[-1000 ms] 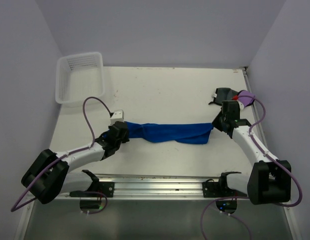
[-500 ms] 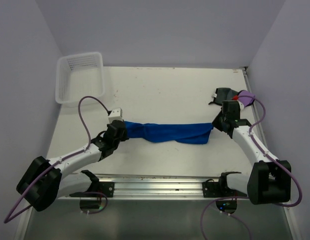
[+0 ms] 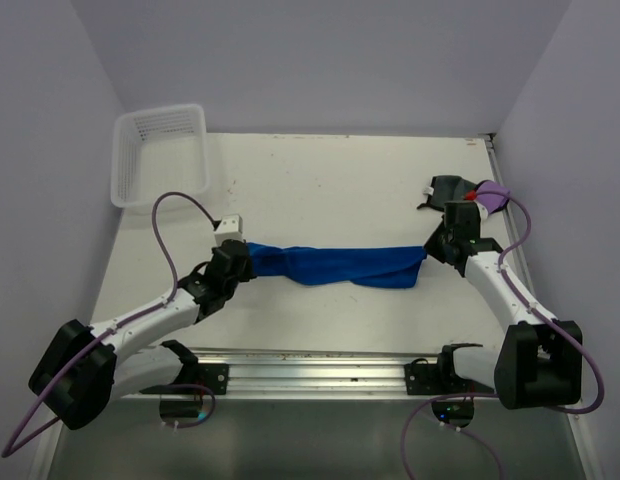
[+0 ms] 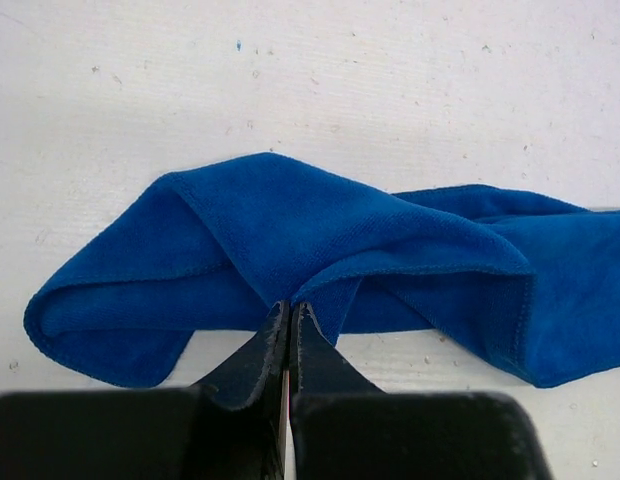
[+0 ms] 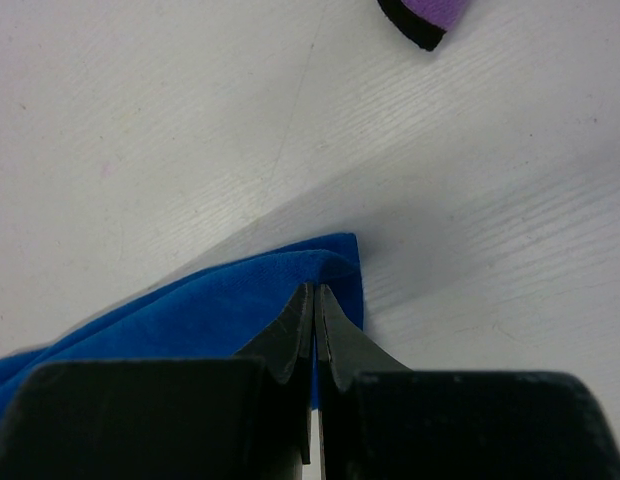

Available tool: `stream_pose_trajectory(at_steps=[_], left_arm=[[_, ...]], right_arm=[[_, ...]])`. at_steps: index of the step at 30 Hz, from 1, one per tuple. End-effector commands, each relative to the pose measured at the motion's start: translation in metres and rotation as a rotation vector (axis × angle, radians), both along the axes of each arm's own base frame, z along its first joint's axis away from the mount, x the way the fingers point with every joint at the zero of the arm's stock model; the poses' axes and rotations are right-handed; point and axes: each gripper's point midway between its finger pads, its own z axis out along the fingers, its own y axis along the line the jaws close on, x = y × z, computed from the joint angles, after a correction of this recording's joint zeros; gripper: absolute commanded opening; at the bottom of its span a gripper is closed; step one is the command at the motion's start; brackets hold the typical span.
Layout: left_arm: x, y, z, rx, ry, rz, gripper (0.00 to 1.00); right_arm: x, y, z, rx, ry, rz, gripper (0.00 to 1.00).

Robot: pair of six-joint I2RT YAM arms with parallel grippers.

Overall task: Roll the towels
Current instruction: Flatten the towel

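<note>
One blue towel (image 3: 335, 264), left end effector (image 4: 290, 312), right end effector (image 5: 316, 293) both clamped on it, one basket (image 3: 160, 157)

A white table (image 3: 330, 185) with faint specks and scuffs carries a white slotted plastic basket (image 3: 160, 155), upright at its far left corner. A silver metal rail (image 3: 315, 368) runs along the near edge, with a black bracket (image 3: 438, 368) near each end. Pale lavender walls (image 3: 330, 60) close in three sides
</note>
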Motion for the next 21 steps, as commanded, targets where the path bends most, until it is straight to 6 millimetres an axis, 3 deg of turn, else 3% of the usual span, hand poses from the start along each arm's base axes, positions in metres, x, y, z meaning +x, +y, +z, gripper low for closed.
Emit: stream_pose_trajectory(at_steps=[1,14,20,21], left_arm=[[0.011,0.001,0.026,-0.008,-0.056,0.034,0.0],[0.047,0.022,0.12,0.063,-0.23,0.147,0.0],[0.077,0.042,0.157,0.028,-0.266,0.207,0.0],[0.084,0.053,0.162,0.026,-0.271,0.237,0.0]], right_arm=[[0.006,-0.005,0.015,-0.022,-0.042,-0.004,0.0],[0.029,0.0,0.077,-0.004,-0.137,0.015,0.0],[0.057,0.004,0.117,0.002,-0.186,0.039,0.0],[0.062,0.005,0.121,0.002,-0.191,0.039,0.0]])
